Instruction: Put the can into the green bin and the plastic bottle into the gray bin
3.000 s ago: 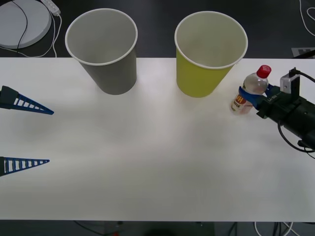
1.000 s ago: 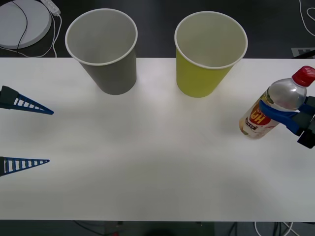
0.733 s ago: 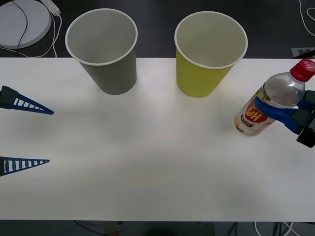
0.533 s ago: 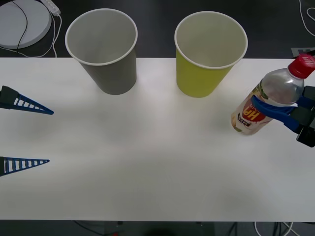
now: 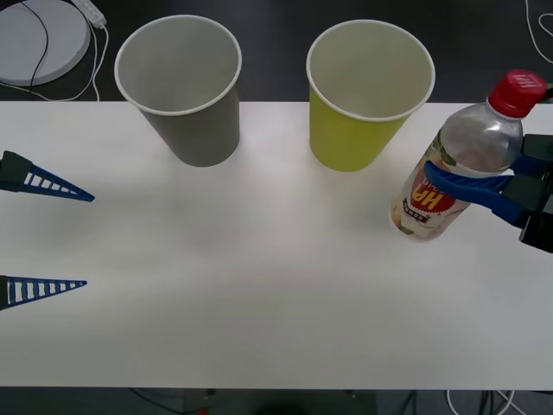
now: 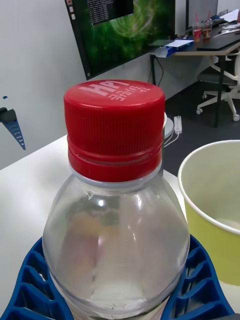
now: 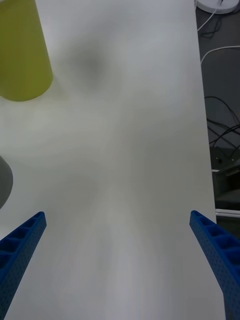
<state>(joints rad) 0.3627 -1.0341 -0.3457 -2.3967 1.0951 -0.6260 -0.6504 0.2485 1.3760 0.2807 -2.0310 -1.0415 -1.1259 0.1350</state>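
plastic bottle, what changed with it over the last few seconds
The right tool, shut on the small clear red-capped plastic bottle, has lifted it off the white table, tilted. The gray paper bin, yellow-green paper bin and open left tool stayed put.

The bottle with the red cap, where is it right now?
In the front view the plastic bottle is at the table's right side, held up in the right gripper, just right of the green bin.
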